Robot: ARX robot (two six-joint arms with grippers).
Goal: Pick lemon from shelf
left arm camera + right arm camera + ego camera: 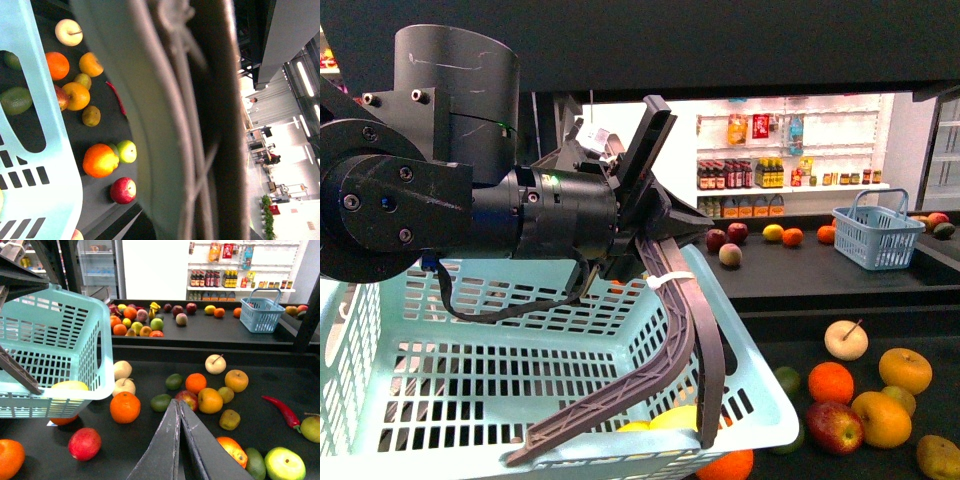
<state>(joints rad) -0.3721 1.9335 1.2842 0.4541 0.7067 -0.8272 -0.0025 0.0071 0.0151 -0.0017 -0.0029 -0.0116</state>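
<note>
The right gripper (177, 409) hangs low over the shelf (270, 385), its two long grey fingers pressed together at the tips with nothing between them. Just ahead of those tips, loose fruit is scattered over the matte-black tray: a red apple (85, 444) and an orange (125, 407) toward the left arm's side, and a red chilli (282, 410) toward the other. The left gripper (612, 448) reaches down across a pale-blue slotted basket (760, 400) with its black fingers closed on the basket's curved handle. Below that handle the lemon (670, 418) shows as a yellow patch inside the basket. It lies at the bottom of the basket, not on the tray behind. Beyond both grippers a raised front lip starts a higher black tier, which carries more fruit and a small blue handled basket (261, 315) beside a black upright (310, 310). Farthest back, white wall shelves (235, 277) hold bottles and packets against a bright white wall.
</note>
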